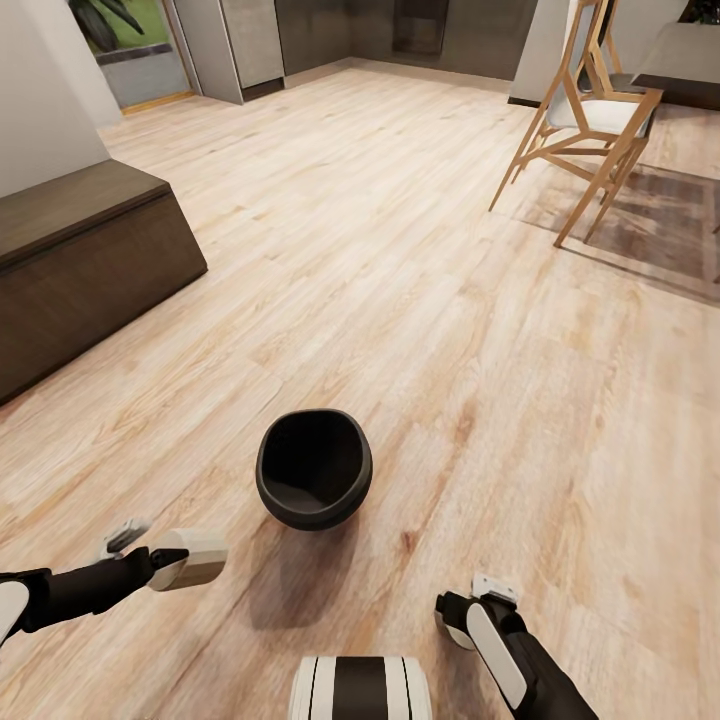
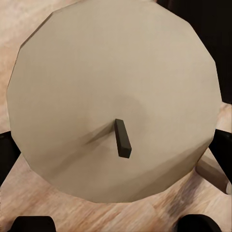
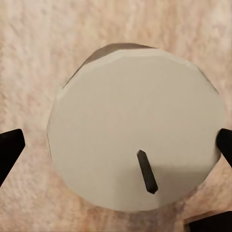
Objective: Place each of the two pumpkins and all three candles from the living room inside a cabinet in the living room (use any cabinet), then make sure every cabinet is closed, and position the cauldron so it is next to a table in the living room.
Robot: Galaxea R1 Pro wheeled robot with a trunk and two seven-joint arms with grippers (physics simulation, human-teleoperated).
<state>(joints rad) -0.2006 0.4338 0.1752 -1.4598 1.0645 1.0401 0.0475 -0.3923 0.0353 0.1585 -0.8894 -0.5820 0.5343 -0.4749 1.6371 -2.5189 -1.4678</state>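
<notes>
The small round matte-black cauldron (image 1: 314, 482) sits on the pale wood-plank floor (image 1: 420, 300), near the robot and roughly midway between its two arms. Its wide mouth tips toward the camera, so the dark inside and the flat bottom show; being round, it has no clear long axis.

The left gripper (image 1: 165, 552), low on the left, pinches a short stubby cream-white candle (image 1: 195, 557) lying on its side, its long axis running left to right and its free end toward the cauldron. In the left wrist view this candle's round end face (image 2: 111, 96) with a short dark wick (image 2: 123, 138) sits between the dark fingertips (image 2: 8, 150), which press against its sides.

The right gripper (image 1: 478, 608) is partly hidden by its own wrist in the head view. In the right wrist view a second cream-white candle (image 3: 135, 125) stands between the dark fingertips (image 3: 10, 145), wick (image 3: 147, 171) toward the camera; contact at the tips is hard to make out, so whether it is gripped cannot be told.

The long low dark-brown wood cabinet (image 1: 80, 260) stands far left, cut off by the frame edge, its fronts closed as far as seen. A light wooden chair (image 1: 590, 110) stands far right beside a grey table (image 1: 690, 50), only partly in frame.
</notes>
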